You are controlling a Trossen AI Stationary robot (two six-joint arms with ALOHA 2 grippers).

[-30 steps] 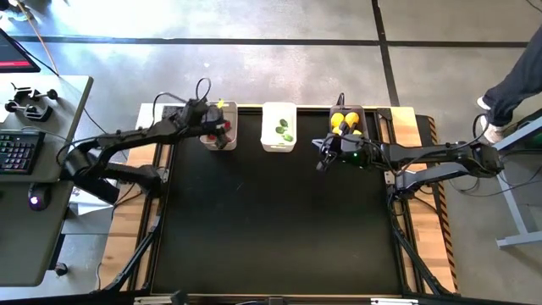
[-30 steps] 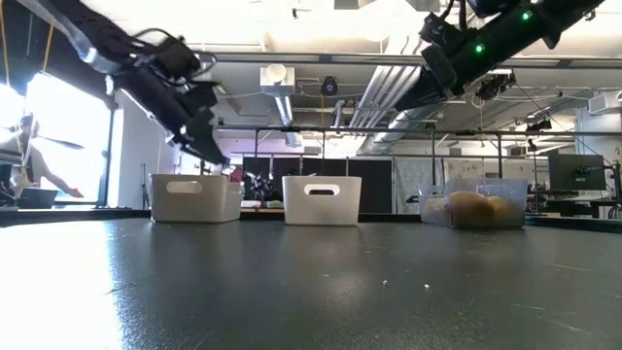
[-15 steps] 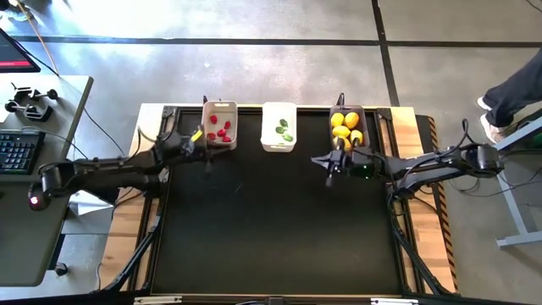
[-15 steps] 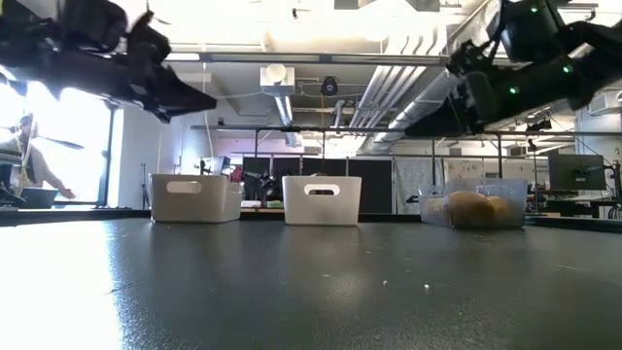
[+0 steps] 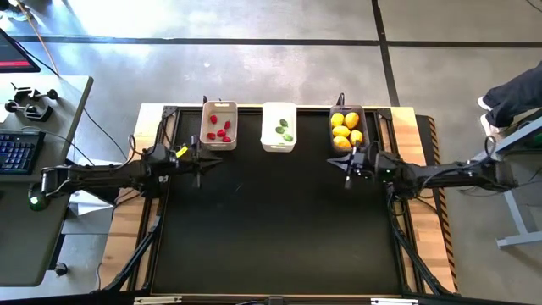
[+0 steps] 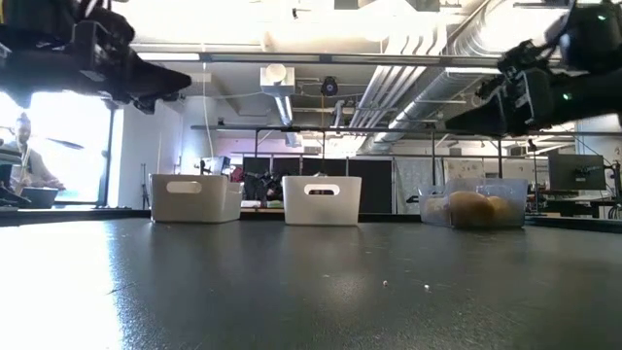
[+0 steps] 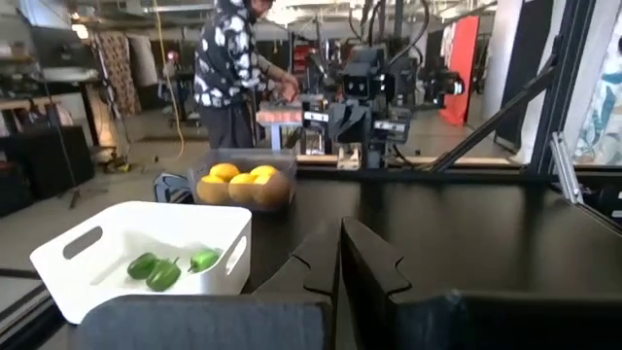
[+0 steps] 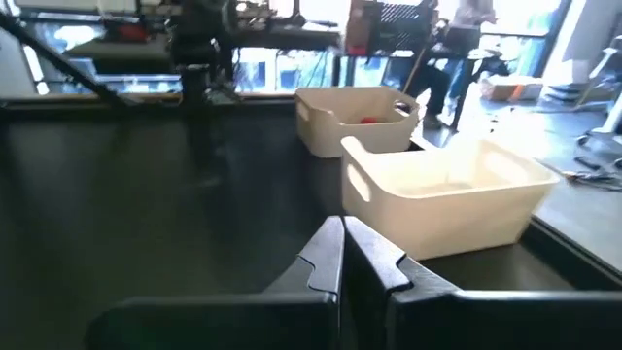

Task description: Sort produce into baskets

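Two dark arms stretched low and level over the counter (image 5: pixel 279 229), reaching inward from its opposite side edges. Left gripper (image 5: pixel 201 158) near the counter's left edge, fingers (image 7: pixel 326 255) pressed together, holding nothing. Right gripper (image 5: pixel 347 163) near the right edge, fingers (image 8: pixel 335 251) likewise closed and empty.

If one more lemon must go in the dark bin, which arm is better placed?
Right. Its hand, shut and empty, sits just in front of the dark bin of lemons; the left hand is by the red-piece bin.
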